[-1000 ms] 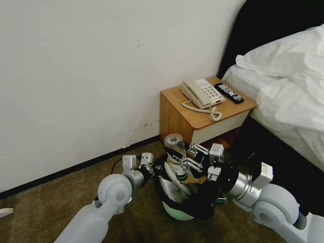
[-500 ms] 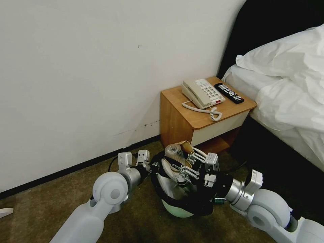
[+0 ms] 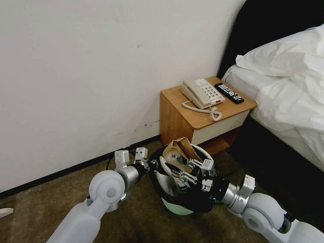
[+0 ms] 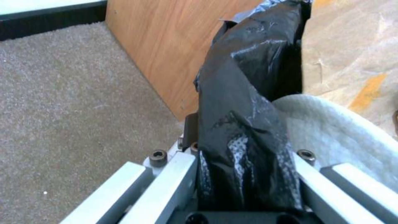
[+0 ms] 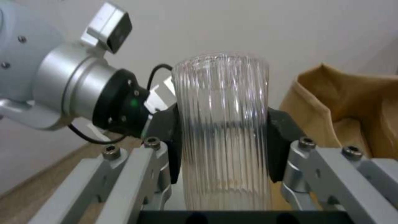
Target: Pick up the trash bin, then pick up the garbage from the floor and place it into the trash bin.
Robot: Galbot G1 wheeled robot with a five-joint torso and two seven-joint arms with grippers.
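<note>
The trash bin (image 3: 177, 206), white with a black bag liner (image 4: 244, 118), sits on the carpet in front of the nightstand. My left gripper (image 3: 151, 165) (image 4: 244, 155) is shut on the bin's bag-covered rim at its left side. My right gripper (image 3: 184, 172) (image 5: 224, 137) points level just over the bin's mouth, shut on a clear ribbed plastic bottle (image 5: 222, 124) (image 3: 173, 158). The bottle leans against a brown paper bag (image 3: 180, 147) (image 5: 352, 109) standing in the bin. A white slipper (image 3: 164, 167) (image 4: 340, 130) lies inside too.
A wooden nightstand (image 3: 179, 118) stands just behind the bin, carrying a beige telephone (image 3: 201, 91) and a black remote (image 3: 229, 92). The bed (image 3: 290, 98) is at the right. The white wall and black skirting (image 3: 67, 168) run behind. Open carpet (image 3: 40, 209) lies to the left.
My right gripper has gone down with the bottle, from above the bin's rim to just over its mouth. The paper bag now rises above the bottle. Both arms sit slightly farther left.
</note>
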